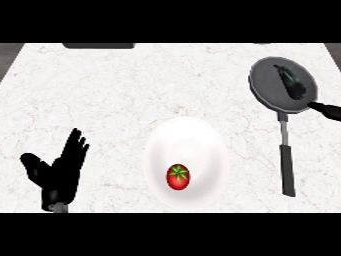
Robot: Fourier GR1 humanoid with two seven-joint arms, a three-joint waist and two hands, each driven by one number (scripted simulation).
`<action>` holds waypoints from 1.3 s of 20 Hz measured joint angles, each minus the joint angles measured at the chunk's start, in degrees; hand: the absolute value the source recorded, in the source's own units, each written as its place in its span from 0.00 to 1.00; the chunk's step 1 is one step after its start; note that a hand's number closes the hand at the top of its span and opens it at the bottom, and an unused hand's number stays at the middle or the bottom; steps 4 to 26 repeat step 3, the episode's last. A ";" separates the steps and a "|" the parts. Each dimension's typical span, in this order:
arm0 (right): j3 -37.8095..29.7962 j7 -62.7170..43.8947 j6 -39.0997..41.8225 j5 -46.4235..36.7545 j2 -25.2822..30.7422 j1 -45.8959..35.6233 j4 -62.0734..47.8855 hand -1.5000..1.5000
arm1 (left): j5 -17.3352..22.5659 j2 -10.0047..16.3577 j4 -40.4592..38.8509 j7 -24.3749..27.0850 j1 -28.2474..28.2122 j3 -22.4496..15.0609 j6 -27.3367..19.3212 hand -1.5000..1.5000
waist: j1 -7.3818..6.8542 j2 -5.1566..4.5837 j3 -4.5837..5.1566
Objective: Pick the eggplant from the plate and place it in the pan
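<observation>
Eggplant (292,80) inside the pan (266,89) (tomato (177,177) on the white plate (191,140))

Left hand (55,170) open at the lower left, right hand (339,113) mostly cut off by the right edge.
The left hand's fingers are straight and point up, thumb spread aside; the right hand shows straight, spread fingers, one pointing inward.

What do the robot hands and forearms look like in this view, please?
The left robot hand is black, with slim fingers, a thumb and a grey wrist piece. The right robot hand is black too; little of it shows. No cables or markings are visible.
</observation>
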State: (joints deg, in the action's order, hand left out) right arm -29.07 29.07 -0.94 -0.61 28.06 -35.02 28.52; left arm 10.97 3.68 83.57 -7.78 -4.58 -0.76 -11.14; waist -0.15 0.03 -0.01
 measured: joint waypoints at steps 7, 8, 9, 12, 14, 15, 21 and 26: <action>1.22 -3.77 -1.09 1.45 -1.61 3.47 7.30 0.00 | -0.24 -0.50 -0.72 0.55 -0.34 0.13 -0.12 0.50 | 0.32 0.12 0.04; 1.22 -3.77 -1.09 1.45 -1.61 3.47 7.30 0.00 | -0.24 -0.50 -0.72 0.55 -0.34 0.13 -0.12 0.50 | 0.32 0.12 0.04; 1.22 -3.77 -1.09 1.45 -1.61 3.47 7.30 0.00 | -0.24 -0.50 -0.72 0.55 -0.34 0.13 -0.12 0.50 | 0.32 0.12 0.04; 1.22 -3.77 -1.09 1.45 -1.61 3.47 7.30 0.00 | -0.24 -0.50 -0.72 0.55 -0.34 0.13 -0.12 0.50 | 0.32 0.12 0.04; 1.22 -3.77 -1.09 1.45 -1.61 3.47 7.30 0.00 | -0.24 -0.50 -0.72 0.55 -0.34 0.13 -0.12 0.50 | 0.32 0.12 0.04; 1.22 -3.77 -1.09 1.45 -1.61 3.47 7.30 0.00 | -0.24 -0.50 -0.72 0.55 -0.34 0.13 -0.12 0.50 | 0.32 0.12 0.04; 1.22 -3.77 -1.09 1.45 -1.61 3.47 7.30 0.00 | -0.24 -0.50 -0.72 0.55 -0.34 0.13 -0.12 0.50 | 0.32 0.12 0.04; 1.22 -3.77 -1.09 1.45 -1.61 3.47 7.30 0.00 | -0.24 -0.50 -0.72 0.55 -0.34 0.13 -0.12 0.50 | 0.32 0.12 0.04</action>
